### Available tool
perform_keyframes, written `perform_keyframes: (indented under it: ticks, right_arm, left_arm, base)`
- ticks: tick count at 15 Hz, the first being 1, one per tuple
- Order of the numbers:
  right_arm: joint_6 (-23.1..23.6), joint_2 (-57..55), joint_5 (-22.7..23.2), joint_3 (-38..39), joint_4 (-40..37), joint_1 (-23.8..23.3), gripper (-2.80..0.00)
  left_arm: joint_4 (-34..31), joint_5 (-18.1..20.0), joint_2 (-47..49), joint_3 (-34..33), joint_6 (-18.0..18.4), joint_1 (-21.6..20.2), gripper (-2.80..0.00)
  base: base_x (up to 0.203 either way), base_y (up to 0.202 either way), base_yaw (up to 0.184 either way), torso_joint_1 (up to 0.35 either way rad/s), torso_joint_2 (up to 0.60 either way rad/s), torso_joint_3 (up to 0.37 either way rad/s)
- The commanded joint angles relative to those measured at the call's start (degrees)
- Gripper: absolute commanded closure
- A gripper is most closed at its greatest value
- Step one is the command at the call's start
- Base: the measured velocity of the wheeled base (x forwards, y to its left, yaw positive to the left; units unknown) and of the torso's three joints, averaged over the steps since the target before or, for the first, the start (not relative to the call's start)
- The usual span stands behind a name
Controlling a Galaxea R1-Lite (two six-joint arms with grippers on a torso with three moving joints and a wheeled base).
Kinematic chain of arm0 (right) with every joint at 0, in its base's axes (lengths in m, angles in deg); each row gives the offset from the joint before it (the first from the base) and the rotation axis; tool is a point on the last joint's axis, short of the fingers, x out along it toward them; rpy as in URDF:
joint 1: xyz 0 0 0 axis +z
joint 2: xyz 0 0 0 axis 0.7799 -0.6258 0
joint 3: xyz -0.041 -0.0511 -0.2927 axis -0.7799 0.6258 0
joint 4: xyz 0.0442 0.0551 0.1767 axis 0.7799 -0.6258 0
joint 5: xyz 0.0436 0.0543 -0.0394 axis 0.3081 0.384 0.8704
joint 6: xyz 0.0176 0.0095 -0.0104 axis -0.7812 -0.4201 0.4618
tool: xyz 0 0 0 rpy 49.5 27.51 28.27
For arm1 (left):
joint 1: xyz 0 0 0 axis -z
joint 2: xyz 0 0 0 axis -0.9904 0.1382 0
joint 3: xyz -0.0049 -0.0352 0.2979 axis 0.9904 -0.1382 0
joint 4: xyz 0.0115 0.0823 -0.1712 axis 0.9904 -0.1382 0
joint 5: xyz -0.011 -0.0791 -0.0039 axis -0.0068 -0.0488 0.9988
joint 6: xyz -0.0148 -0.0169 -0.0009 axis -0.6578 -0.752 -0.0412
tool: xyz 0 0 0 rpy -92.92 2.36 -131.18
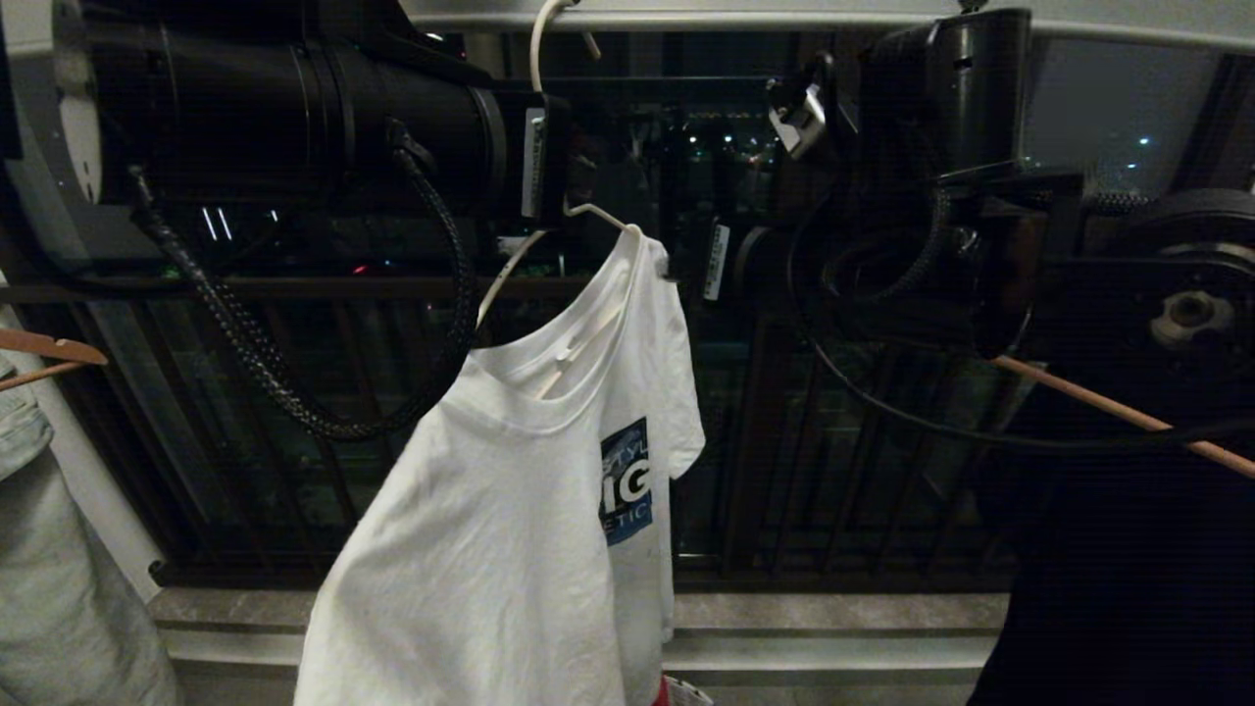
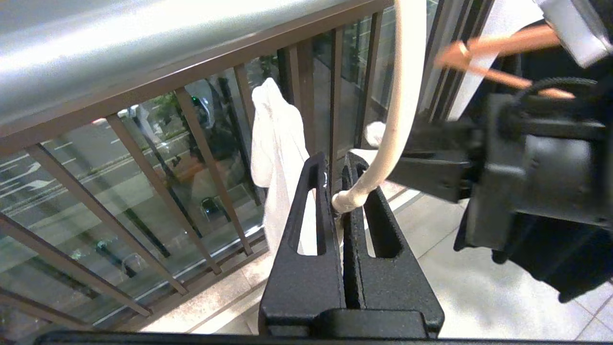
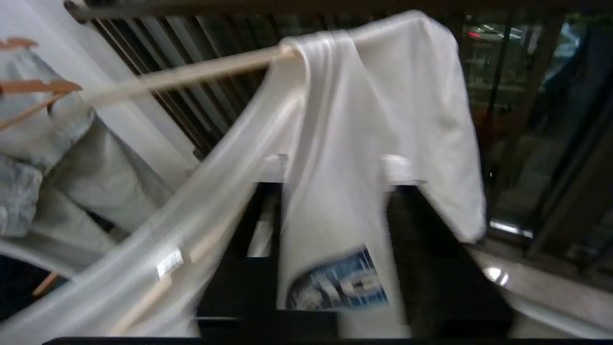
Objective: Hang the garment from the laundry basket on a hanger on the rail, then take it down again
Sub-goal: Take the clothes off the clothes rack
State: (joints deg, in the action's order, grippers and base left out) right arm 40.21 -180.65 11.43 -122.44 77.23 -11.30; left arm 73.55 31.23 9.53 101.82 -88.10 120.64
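A: Where do you stand right now?

B: Your left gripper [image 2: 337,191] is clenched on the twisted neck of the white wire hanger [image 2: 400,105], holding it up just under the pale rail [image 1: 882,25]. The white T-shirt [image 1: 510,529] hangs crooked on it: one shoulder sits on the hanger's end, the other side sags low past the collar.

A: And the right side?

B: Your right gripper [image 3: 335,172] has its jaws parted with a fold of the shirt running between them, at the shoulder end; whether the pads bite the cloth I cannot tell.

A: So how do I do this step well?

B: I judge you are dressing the hanger. Keep the left grip firm and level, and draw the loose shoulder over the free end of the wire until the notch catches it. Pull the cloth, not the wire, or the hanger may twist in your jaws.

A: Anything in my way?

B: A brown wooden hanger [image 1: 49,355] with grey clothing [image 1: 49,569] hangs on your left, and a black garment [image 1: 1128,549] on your right. The dark balcony railing [image 1: 784,441] stands close behind the shirt. The laundry basket is not clearly in view.
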Motion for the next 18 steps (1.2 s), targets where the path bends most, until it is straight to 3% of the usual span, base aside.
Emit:
perform_keyframes:
  ticks: [1,8,9,18]
  right_arm:
    - [-0.13,-3.98,-0.26,-3.10,0.35,0.03,-2.80]
    - [-0.11,-9.51,-4.73,-5.94,6.97,-0.06,-2.80]
    - [-0.11,-9.75,-4.87,-6.24,6.95,-0.14,0.00]
    - [-0.20,-10.24,-4.96,-8.76,7.22,-2.04,0.00]
  left_arm:
    - [-0.14,-0.05,0.27,-0.16,0.00,0.00,0.00]
    - [-0.02,-0.13,0.35,-0.08,0.00,0.00,0.00]
    - [-0.02,-0.13,0.35,-0.08,0.00,0.00,0.00]
    - [-0.11,-0.20,0.27,-0.08,0.09,0.00,0.00]
  base:
    - [0.000,0.000,0.000,0.000,0.00,0.000]
    - [0.000,0.000,0.000,0.000,0.00,0.000]
    - [0.000,0.000,0.000,0.000,0.00,0.000]
    - [0.000,0.000,0.000,0.000,0.00,0.000]
